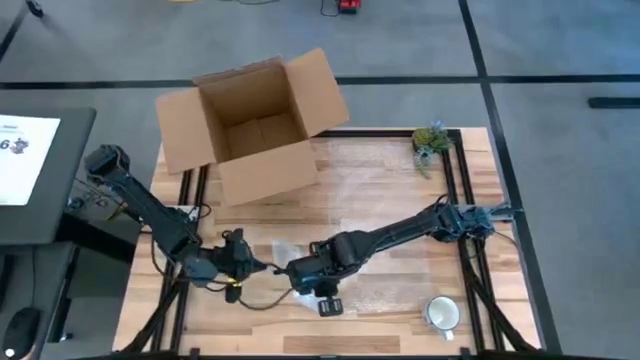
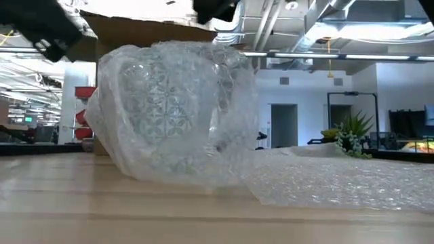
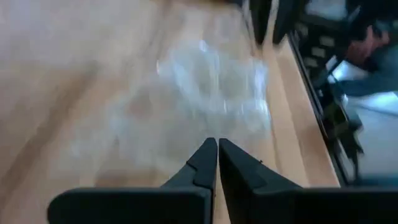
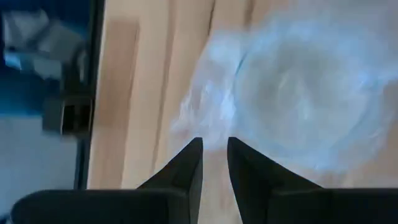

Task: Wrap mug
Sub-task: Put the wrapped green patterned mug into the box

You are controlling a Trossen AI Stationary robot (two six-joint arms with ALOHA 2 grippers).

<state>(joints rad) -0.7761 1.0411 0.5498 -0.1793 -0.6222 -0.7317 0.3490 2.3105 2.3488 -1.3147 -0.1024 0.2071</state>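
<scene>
A clear glass mug rolled in bubble wrap [image 2: 169, 115] lies as a bundle on the wooden table [image 1: 400, 170], near the front at the middle [image 1: 279, 250]. The rest of the bubble wrap sheet [image 2: 339, 179] trails flat from it toward the table's right [image 1: 390, 270]. My left gripper [image 3: 216, 149] is shut, just left of the bundle [image 1: 258, 265], and holds nothing. My right gripper [image 4: 214, 148] is open by a narrow gap at the bundle's near right side [image 1: 296, 270]. Its tips stand just short of the wrap's edge [image 4: 196, 121].
An open cardboard box [image 1: 255, 125] stands at the table's far left. A white mug [image 1: 441, 313] sits near the front right corner. A small green plant [image 1: 431, 140] is at the far right. Black frame rails [image 1: 455, 190] run along the table's sides.
</scene>
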